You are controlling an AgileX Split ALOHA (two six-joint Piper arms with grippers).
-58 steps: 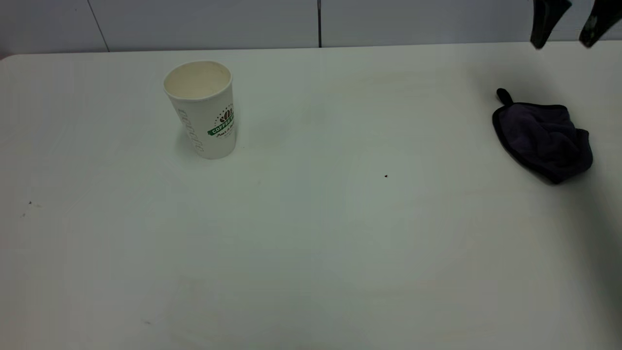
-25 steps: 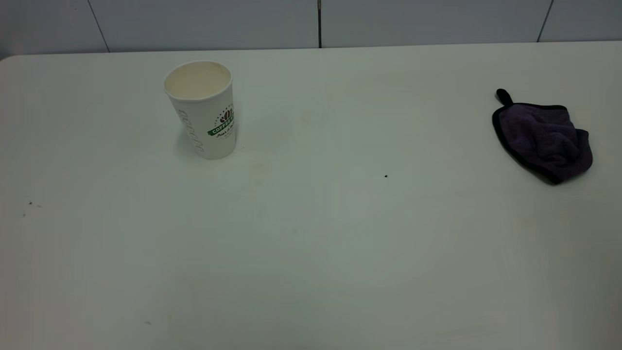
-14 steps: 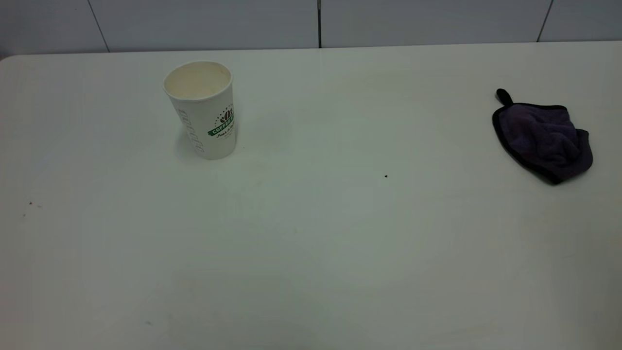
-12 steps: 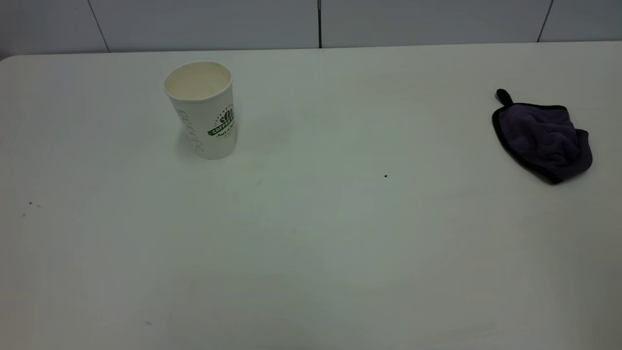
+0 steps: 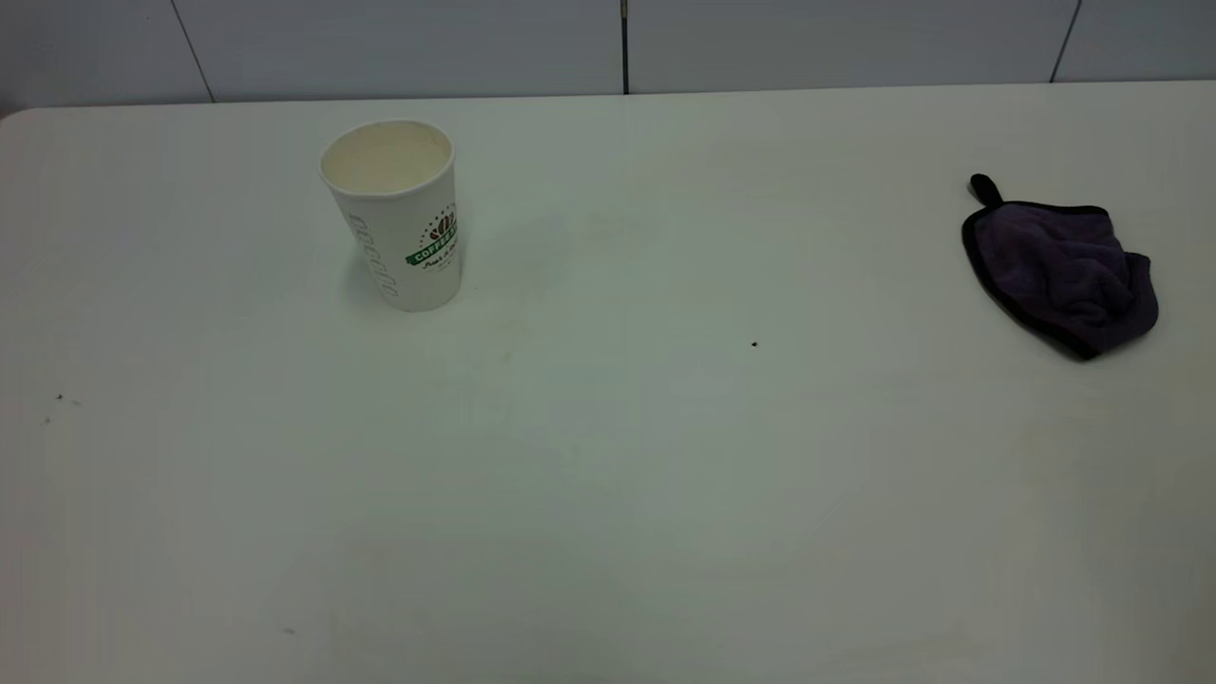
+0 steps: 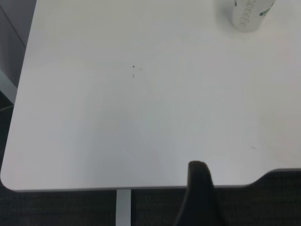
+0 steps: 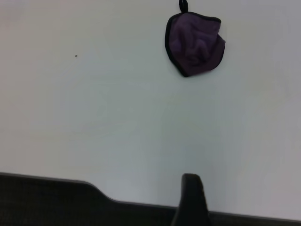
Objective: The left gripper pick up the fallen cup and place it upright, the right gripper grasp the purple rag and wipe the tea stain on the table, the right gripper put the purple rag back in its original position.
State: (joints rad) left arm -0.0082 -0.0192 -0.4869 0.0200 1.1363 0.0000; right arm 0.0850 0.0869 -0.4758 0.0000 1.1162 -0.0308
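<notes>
The cup (image 5: 404, 223) stands upright on the table (image 5: 665, 494) at the back left, cream inside showing; its lower part shows in the left wrist view (image 6: 249, 14). The purple rag (image 5: 1064, 271) lies crumpled at the far right, loop toward the back, and shows in the right wrist view (image 7: 195, 42). No distinct tea stain shows, only a faint tan trace (image 5: 506, 355) in front of the cup. Both grippers are outside the exterior view. The left gripper (image 6: 200, 193) and the right gripper (image 7: 190, 200) each show only as a dark part over the table's edge, far from cup and rag.
A tiny black speck (image 5: 754, 344) lies mid-table, also in the right wrist view (image 7: 76, 56). Small dark specks (image 5: 59, 397) lie near the left edge, also in the left wrist view (image 6: 133, 67). A grey panelled wall (image 5: 617, 43) runs behind the table.
The right gripper, seen open above the rag at the top right 2.3 s ago, has left the exterior view. The cup and rag have not moved.
</notes>
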